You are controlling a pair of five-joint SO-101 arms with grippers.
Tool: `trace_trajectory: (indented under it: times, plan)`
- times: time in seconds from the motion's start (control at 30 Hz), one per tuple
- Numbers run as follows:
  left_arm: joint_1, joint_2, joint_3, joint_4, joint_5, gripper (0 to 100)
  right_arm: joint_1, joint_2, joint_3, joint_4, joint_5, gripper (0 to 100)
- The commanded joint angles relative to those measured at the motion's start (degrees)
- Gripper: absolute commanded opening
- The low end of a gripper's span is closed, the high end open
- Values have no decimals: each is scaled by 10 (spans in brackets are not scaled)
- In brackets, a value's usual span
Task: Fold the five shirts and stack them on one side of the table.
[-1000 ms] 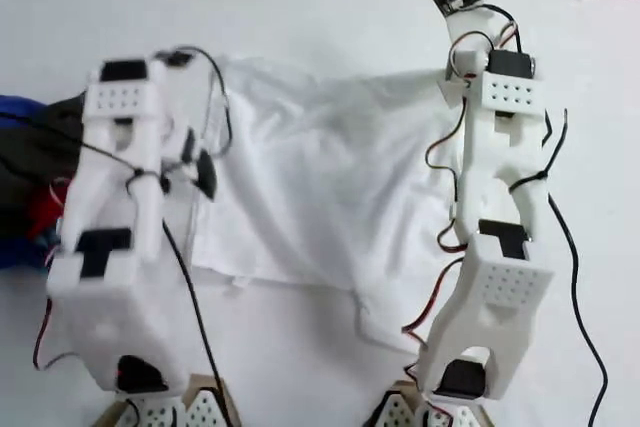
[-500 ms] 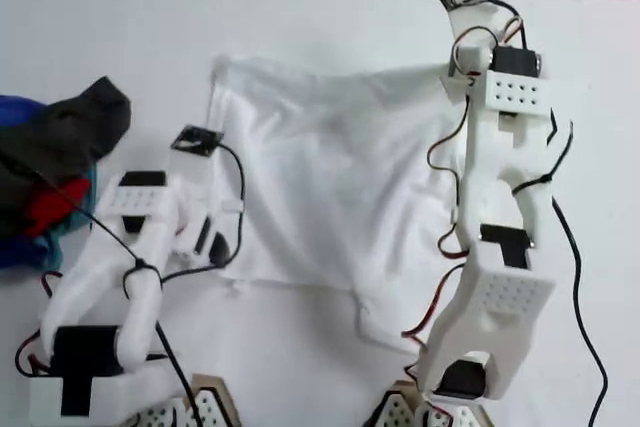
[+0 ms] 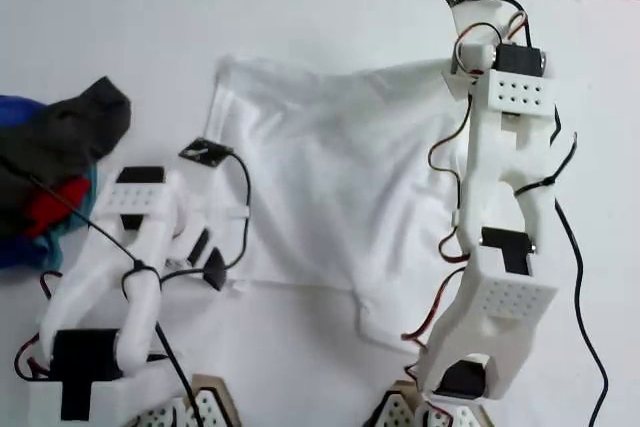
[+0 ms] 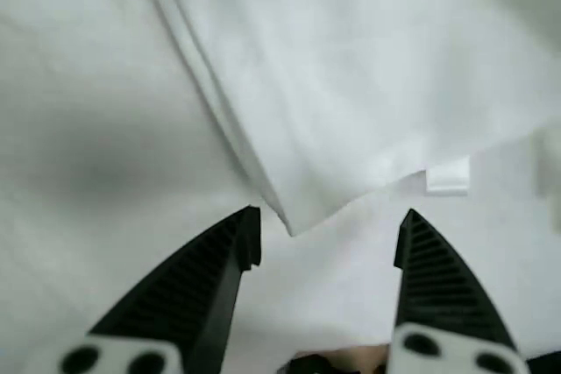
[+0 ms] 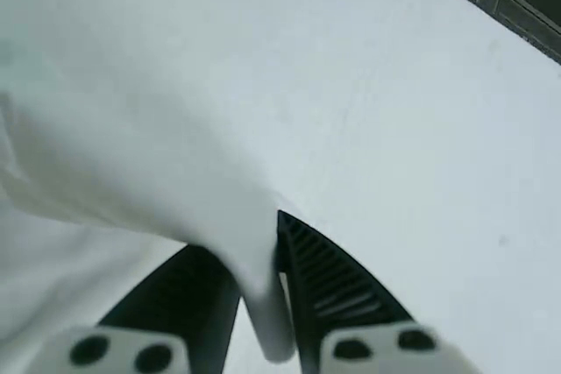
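Soft, floppy white cloth shirt (image 3: 330,177).
Right tool (image 5: 254,243) pinches its edge; left tool (image 4: 331,221), open and empty, should take the layered corner.

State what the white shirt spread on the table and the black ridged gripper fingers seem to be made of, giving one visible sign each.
White shirt: thin, matte cloth, probably cotton-like; it creases and drapes limply.
Black ridged fingers: hard matte plastic, possibly printed; stiff straight edges and fine regular ribs.
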Motion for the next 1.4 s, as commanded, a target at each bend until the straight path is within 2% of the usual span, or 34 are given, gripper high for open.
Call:
trace_trajectory:
  times: [0.0,0.1,0.3,0.53,0.7,0.77,0.9,1.1,1.23,1.3,1.37]
  plan:
    - [-4,-17,-18,-30,-3,264,2,-45,-26,4,5,20]
    - [-4,-15,-15,-62,-4,265,2,-47,-26,4,5,20]
    - [-2,-14,-8,-64,-6,264,2,-48,-30,4,5,20]
    - [-2,-14,52,-114,-2,264,2,-48,-30,4,5,20]
    - [-4,-14,60,-120,-1,257,2,-48,-30,4,5,20]
    - [-1,-14,58,-122,-1,208,2,-48,-30,4,5,20]
    - [10,-14,61,-145,1,28,2,-46,-27,4,5,20]
    - [46,-16,58,-155,31,24,6,-55,-36,9,2,29]
    - [62,-17,57,-162,47,24,23,-104,-76,94,1,152]
    - [72,-18,57,-162,50,24,25,-139,-83,178,5,218]
    - [75,-18,57,-162,51,24,21,-168,-82,284,6,225]
